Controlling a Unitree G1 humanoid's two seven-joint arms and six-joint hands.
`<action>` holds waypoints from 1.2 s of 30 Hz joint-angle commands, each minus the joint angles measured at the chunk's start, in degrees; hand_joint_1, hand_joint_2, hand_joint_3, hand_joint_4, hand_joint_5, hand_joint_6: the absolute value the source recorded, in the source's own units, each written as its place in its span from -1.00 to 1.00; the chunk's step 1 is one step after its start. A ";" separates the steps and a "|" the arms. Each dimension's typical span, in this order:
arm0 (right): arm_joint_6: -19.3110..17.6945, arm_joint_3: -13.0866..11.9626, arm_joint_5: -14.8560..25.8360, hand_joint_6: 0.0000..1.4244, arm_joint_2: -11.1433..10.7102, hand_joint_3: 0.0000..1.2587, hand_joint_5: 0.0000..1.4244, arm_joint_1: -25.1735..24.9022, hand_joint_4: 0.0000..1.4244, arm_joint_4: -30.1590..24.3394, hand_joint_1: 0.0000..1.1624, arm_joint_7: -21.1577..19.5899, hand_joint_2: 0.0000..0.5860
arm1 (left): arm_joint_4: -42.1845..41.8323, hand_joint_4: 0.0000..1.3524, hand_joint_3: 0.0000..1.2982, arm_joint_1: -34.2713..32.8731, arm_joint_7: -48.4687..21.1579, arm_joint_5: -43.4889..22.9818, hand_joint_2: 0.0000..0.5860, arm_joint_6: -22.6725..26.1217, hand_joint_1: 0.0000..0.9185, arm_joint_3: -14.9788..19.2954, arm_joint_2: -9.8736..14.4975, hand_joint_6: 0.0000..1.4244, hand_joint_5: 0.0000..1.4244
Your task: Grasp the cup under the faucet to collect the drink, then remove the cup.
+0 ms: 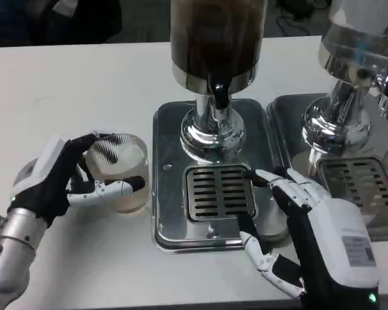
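A clear ribbed cup (121, 171) is left of the drip tray, with my left hand (55, 181) wrapped around it and gripping it. The dark drink dispenser (216, 39) stands at the top middle, its black faucet (218, 93) over the slotted grate (220, 192) of the steel drip tray (170, 129). Nothing stands on the grate. My right hand (307, 226) rests open at the tray's right front corner, fingers spread beside the grate.
A second chrome dispenser (349, 77) with its own drip tray (362, 187) stands at the right. The white table (71, 84) stretches to the left and behind the cup.
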 commanded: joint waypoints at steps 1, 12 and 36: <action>-0.31 -0.15 0.58 -0.72 -0.31 -0.50 -0.74 -0.23 -0.53 0.01 -0.21 0.32 0.57 | 0.38 -0.04 -0.09 1.30 1.64 0.37 -0.83 0.39 0.17 -0.03 0.00 0.66 0.32; -0.49 -0.08 0.97 -0.72 -0.21 -0.50 -0.74 0.15 -0.53 -0.23 -0.21 0.13 0.57 | -3.28 0.08 0.02 4.41 6.31 -0.49 -1.00 -5.40 0.34 1.96 1.73 0.75 0.39; -0.67 0.55 0.69 -0.67 1.33 -0.50 -0.72 0.00 -0.54 0.83 -0.21 -2.66 0.57 | -6.72 0.11 0.04 1.02 1.90 2.86 -1.00 -7.57 0.41 -1.18 -2.20 0.74 0.37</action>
